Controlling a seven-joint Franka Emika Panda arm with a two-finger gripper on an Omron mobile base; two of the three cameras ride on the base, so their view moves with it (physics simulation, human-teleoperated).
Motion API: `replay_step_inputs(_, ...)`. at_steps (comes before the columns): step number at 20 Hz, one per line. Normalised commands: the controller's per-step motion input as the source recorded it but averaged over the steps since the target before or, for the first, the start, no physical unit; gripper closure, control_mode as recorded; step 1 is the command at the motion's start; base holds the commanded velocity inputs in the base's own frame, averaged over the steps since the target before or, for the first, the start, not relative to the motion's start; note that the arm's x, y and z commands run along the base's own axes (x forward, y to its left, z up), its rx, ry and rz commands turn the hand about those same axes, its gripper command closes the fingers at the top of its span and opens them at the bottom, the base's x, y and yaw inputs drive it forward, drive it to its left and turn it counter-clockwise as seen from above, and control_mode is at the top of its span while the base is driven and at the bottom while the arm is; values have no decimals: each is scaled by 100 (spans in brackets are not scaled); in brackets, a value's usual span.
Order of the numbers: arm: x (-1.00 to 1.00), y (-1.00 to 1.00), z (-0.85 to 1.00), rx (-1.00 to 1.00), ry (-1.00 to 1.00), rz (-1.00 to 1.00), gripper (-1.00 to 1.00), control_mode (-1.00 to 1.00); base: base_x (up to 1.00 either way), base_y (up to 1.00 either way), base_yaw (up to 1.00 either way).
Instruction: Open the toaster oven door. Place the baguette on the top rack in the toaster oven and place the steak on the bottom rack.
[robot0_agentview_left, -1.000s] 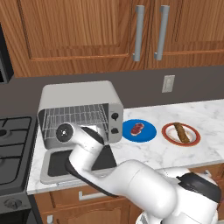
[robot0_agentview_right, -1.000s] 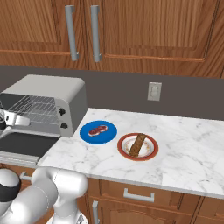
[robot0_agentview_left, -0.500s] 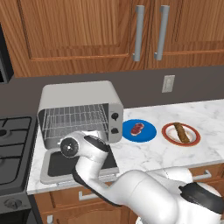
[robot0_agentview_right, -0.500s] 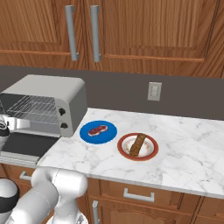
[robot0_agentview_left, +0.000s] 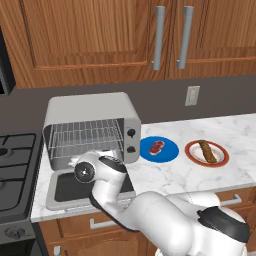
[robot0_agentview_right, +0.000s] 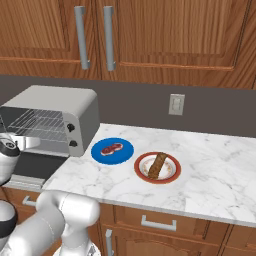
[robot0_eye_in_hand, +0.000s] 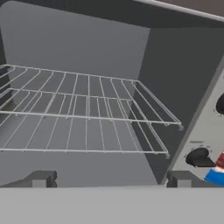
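Observation:
The light grey toaster oven (robot0_agentview_left: 91, 114) (robot0_agentview_right: 55, 109) stands at the counter's left end. The toaster oven door (robot0_agentview_left: 67, 187) (robot0_agentview_right: 31, 166) lies folded down flat in front of it. Inside it, the top rack (robot0_eye_in_hand: 87, 117) and the bottom rack (robot0_eye_in_hand: 87, 151) are both bare. The steak (robot0_agentview_left: 157, 146) (robot0_agentview_right: 111, 148) lies on a blue plate (robot0_agentview_left: 170, 151). To its right, the baguette (robot0_agentview_left: 206, 151) (robot0_agentview_right: 157, 165) rests on a red-rimmed plate (robot0_agentview_left: 192, 152). My gripper (robot0_eye_in_hand: 112, 181) is open and holds nothing. It hangs low over the door and points into the oven cavity.
Two black knobs (robot0_agentview_left: 131, 141) (robot0_eye_in_hand: 199, 157) sit on the oven's right front panel. A gas stove (robot0_agentview_left: 15, 165) adjoins the counter on the left. Wooden cabinets (robot0_agentview_left: 125, 35) hang above. A wall outlet (robot0_agentview_left: 192, 95) is behind the plates.
My wrist has sunk lower and a little to the right in front of the open oven. The door, steak and baguette have stayed where they were.

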Motion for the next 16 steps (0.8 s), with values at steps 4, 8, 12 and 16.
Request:
replay_step_inputs(4,26,19,-10,0,-3,-2,-100,-100,0,0,0)
replay_step_inputs(8,21,19,-12,0,0,-4,-100,-100,0,0,0)
replay_step_inputs(12,17,18,-15,0,-3,-2,-100,-100,0,0,0)
replay_step_inputs(16,18,15,-5,0,-2,-1,-100,-100,0,0,0)
